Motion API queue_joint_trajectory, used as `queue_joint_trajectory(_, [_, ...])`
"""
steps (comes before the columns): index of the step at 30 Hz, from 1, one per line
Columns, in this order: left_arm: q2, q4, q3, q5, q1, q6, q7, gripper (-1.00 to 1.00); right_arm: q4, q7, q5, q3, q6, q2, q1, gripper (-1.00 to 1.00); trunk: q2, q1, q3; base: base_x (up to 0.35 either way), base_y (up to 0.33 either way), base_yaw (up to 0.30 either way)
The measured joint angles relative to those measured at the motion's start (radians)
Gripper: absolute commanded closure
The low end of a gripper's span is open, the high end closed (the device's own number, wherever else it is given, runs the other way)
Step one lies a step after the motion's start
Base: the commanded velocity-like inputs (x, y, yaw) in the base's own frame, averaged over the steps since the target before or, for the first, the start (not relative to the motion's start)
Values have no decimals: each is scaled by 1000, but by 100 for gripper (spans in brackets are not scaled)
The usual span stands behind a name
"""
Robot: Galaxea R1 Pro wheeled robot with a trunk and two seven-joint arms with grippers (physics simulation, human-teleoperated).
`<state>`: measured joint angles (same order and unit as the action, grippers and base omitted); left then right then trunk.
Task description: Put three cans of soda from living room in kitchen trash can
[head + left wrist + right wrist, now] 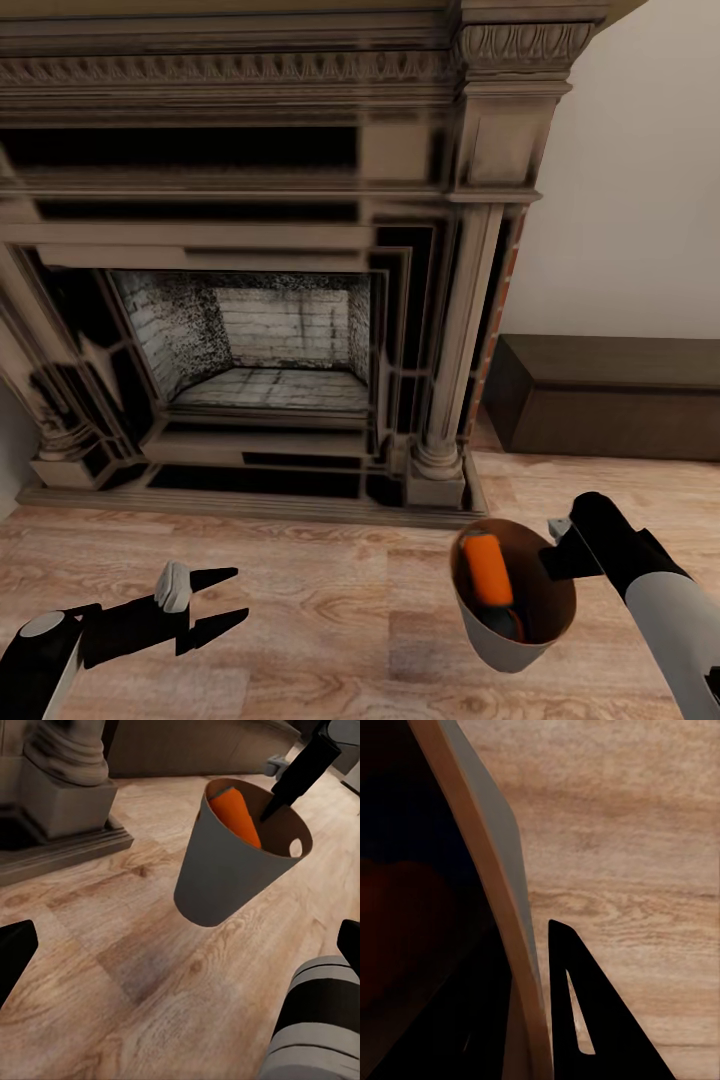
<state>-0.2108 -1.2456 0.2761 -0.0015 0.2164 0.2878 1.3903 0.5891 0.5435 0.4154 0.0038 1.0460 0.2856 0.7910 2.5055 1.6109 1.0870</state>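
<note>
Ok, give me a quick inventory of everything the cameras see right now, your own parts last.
trash can: one, light grey with tan-brown inside, held off the floor by its rim, tilted, in front of the fireplace's right column.
soda can: two visible, one orange and part of a darker one below it, inside the trash can; any others are hidden.
fireplace: one, dark ornate with tan mantel, straight ahead.
bench: one, dark, low, against the wall at right.
floor: light wood.
left gripper: black, open, holding nothing, low at left.
right gripper: black, shut on the trash can rim, one finger inside, one outside.
</note>
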Motion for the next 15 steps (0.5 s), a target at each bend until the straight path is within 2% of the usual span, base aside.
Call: queue_joint_trajectory(15, [0, -1, 1, 1, 0, 1, -2, -100, 1, 23, 11, 0, -3, -2, 0, 100, 0, 0, 0, 0, 0, 0])
